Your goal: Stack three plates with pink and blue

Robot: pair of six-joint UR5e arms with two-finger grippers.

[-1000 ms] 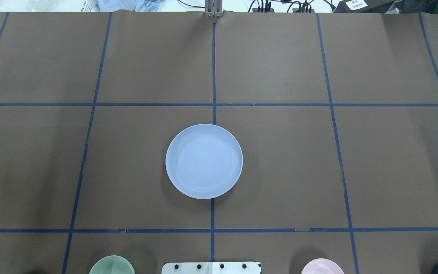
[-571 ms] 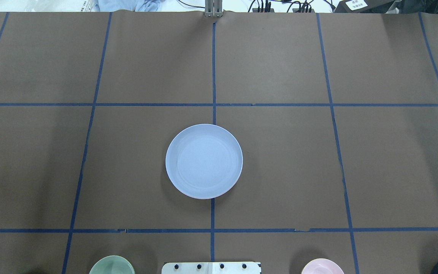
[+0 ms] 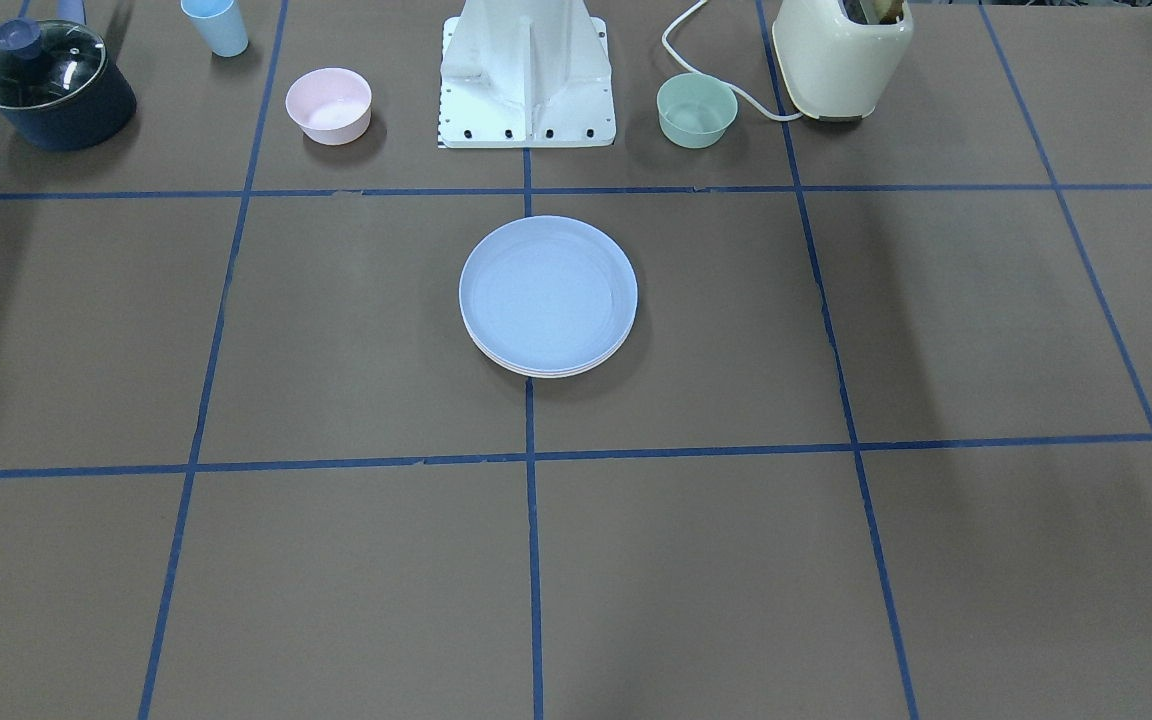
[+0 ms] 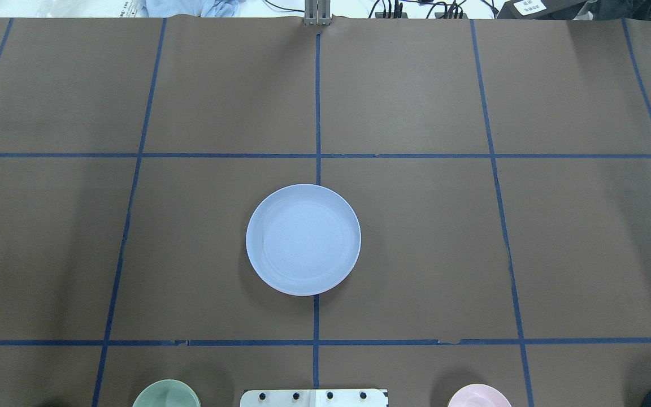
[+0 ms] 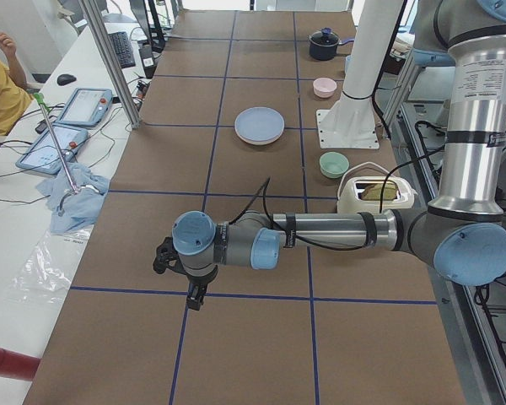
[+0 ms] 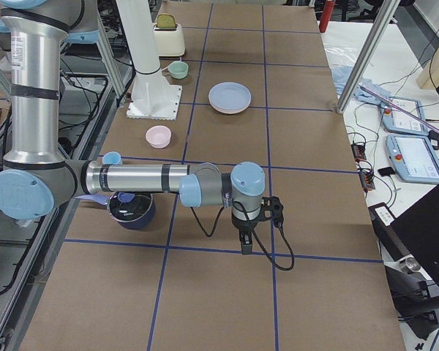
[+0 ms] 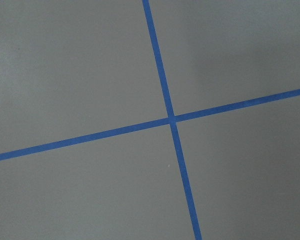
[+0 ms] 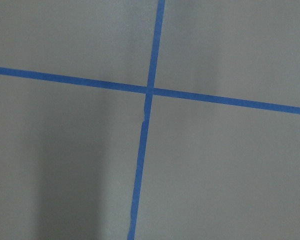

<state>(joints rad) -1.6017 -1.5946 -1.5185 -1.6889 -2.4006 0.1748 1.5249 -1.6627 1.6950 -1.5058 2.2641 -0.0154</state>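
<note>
- overhead exterior view: the stack of plates [image 4: 303, 239] sits at the centre of the frame on the brown table [image 4: 472, 254], over the middle line of blue tape [image 4: 317, 102]; the top plate is pale blue and holds nothing
- exterior front-facing view: more rims peek out under the lower edge of the stack, nested close; their colours are too faint to tell
- upper left of that view: a pink bowl [image 3: 328, 103], empty; further left a blue cup [image 3: 215, 25], whose inside i cannot see, and a dark pot [image 3: 51, 85] with its glass lid on
- upper right of that view: a green bowl [image 3: 696, 110], empty, near a cream toaster [image 3: 841, 55] with something brown in its slot
- the left gripper [image 5: 194, 297] hangs high over the table at the lower left of the exterior left view, well apart from the plates; i cannot tell whether its jaws are apart or together
- the right gripper [image 6: 244, 243] hangs likewise near the centre of the exterior right view, well apart from the plates; i cannot tell its jaws either
- both wrist views show only table and crossing tape
</note>
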